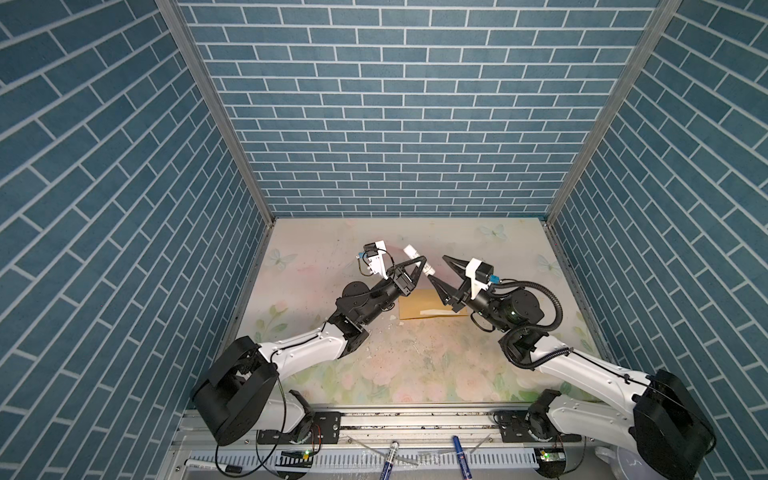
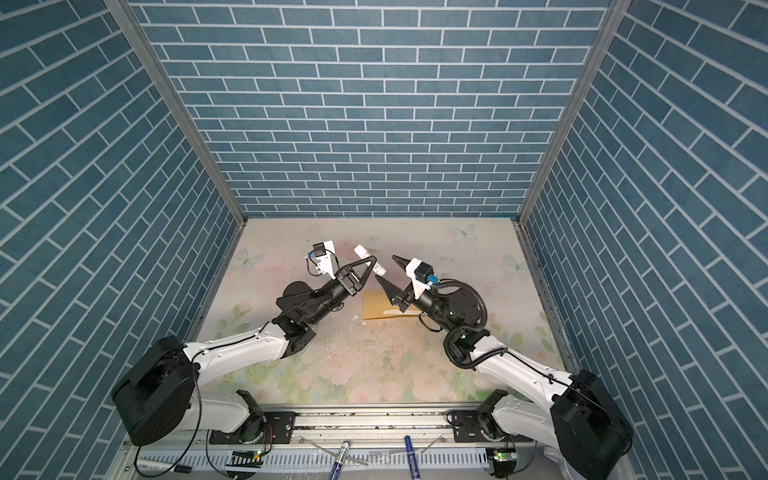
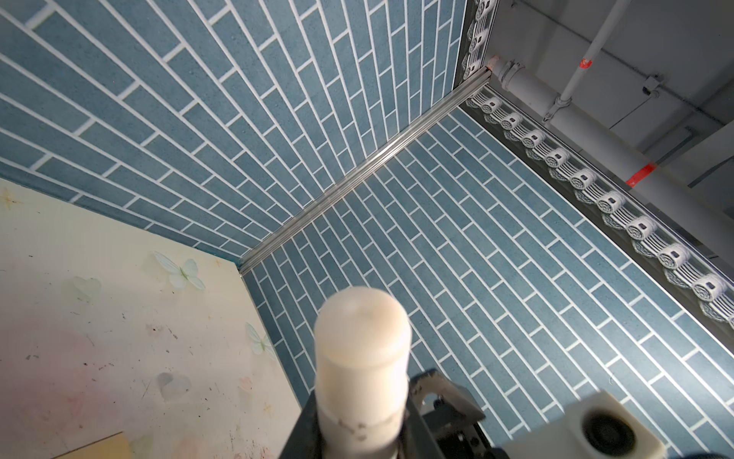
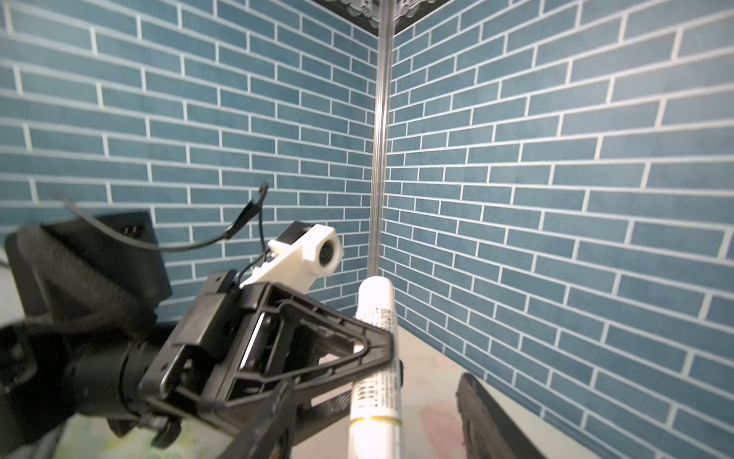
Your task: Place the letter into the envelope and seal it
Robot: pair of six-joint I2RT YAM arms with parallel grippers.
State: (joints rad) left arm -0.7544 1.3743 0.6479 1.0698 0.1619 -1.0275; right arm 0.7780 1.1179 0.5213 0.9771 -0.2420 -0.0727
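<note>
Lying flat: envelope [image 1: 417,304], pale strip [image 1: 432,311] across it

Bright, even overhead light; walls bow outward; right wrist foreground blurred.

Just below the frame's centre, the left gripper [image 2: 372,262] is clamped around a white tube [image 2: 361,251]. The tube slants from upper left to lower right, clear of the table [image 2: 374,365]. Facing it from the right, the right gripper [image 2: 386,270] has its 2 black fingers spread wide, the lower tip just beside the tube's lower end; whether they touch cannot be told. Below both, the envelope [image 2: 374,309] lies flat on the floral surface, with a pale strip [image 2: 394,311] on it and its right part hidden under the right arm [image 2: 432,305]. Along the bottom edge, 2 blue markers [image 2: 338,455] lie by a slotted rail [image 2: 436,459]. Blue brick walls [image 2: 374,124] close in 3 sides.
</note>
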